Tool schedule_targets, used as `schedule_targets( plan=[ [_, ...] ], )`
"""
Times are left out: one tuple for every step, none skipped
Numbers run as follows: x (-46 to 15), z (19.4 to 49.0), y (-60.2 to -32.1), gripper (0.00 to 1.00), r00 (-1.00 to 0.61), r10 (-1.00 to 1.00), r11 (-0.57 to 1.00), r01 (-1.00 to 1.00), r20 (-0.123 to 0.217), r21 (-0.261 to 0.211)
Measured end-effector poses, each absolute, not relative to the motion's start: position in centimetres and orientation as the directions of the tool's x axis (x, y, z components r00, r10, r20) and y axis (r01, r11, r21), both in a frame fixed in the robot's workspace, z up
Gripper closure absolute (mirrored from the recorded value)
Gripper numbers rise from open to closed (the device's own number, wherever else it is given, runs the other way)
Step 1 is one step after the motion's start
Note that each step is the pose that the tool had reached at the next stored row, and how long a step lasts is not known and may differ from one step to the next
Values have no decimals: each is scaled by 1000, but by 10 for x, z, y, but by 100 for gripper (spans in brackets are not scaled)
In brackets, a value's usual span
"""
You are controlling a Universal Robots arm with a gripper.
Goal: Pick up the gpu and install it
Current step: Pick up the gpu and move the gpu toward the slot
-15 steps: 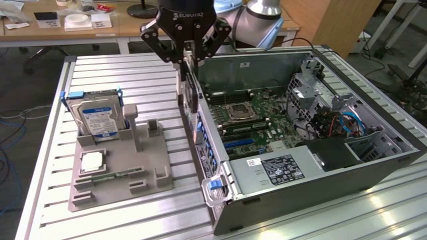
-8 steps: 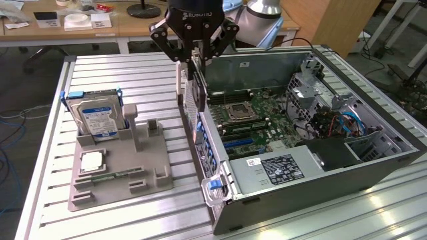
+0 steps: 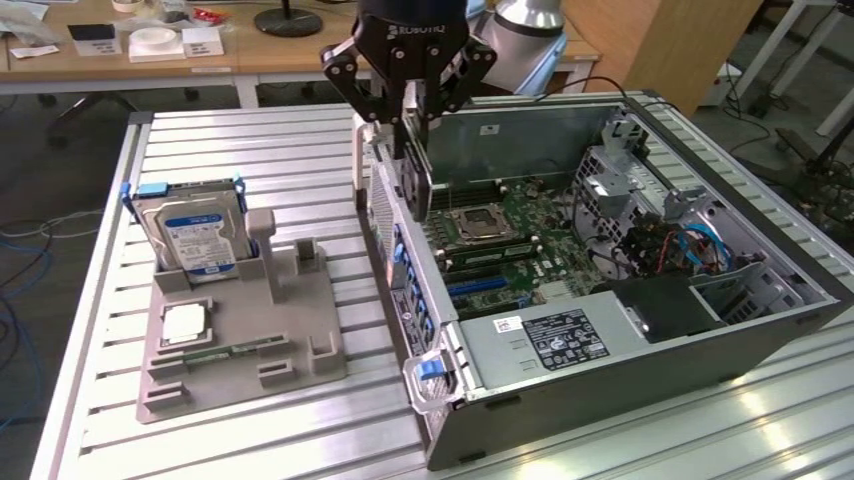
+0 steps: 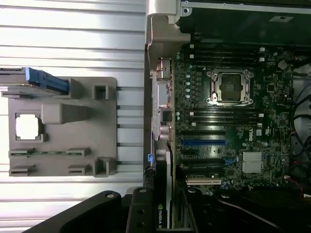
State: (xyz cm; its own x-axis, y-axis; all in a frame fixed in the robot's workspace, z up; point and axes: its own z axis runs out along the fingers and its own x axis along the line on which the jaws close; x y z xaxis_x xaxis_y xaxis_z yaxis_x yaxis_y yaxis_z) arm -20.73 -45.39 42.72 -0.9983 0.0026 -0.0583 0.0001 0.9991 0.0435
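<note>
Fingers (image 3: 384, 118) of mine are clamping the gpu (image 3: 419, 175), which is hanging upright with its long edge running horizontally. It is hanging above the open computer case (image 3: 627, 385) that is lying on its side on the slatted aluminium counter (image 3: 267, 150). I am holding the card over the case's rear wall, at the edge of the motherboard (image 3: 514, 250), raised above the board and not seated in any slot.

In the wrist view, the gpu (image 4: 163, 194) is showing edge-on between my fingers (image 4: 141, 213), with an NVIDIA logo facing the camera. It is hovering near the blue expansion slot (image 4: 204, 143), and the CPU socket (image 4: 229, 87) is lying farther along the board.

Toward the exterior view's left, a gray holder (image 3: 300, 330) is sitting on the counter, well apart from the card. It is carrying a hard drive (image 3: 198, 235) standing upright, a processor chip (image 3: 184, 322) lying flat, and a memory stick (image 3: 220, 352) resting in a groove.
</note>
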Motion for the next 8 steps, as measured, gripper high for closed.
schedule_targets(
  plan=[
    [-206, 427, -454, 73, -998, 3, 999, 0, -58, 43],
    [-204, 427, -454, 73, -998, 3, 999, 0, -58, 43],
    [-203, 427, -454, 73, -998, 3, 999, 0, -58, 43],
    [-201, 427, -453, 73, -998, 3, 999, 0, -58, 44],
    [-200, 427, -453, 73, -998, 3, 999, 0, -58, 43],
    [-199, 427, -453, 73, -998, 3, 999, 0, -58, 43],
    [-198, 427, -453, 73, -998, 3, 999, 0, -58, 43],
    [-197, 427, -453, 73, -998, 3, 999, 0, -58, 43]
  ],
)
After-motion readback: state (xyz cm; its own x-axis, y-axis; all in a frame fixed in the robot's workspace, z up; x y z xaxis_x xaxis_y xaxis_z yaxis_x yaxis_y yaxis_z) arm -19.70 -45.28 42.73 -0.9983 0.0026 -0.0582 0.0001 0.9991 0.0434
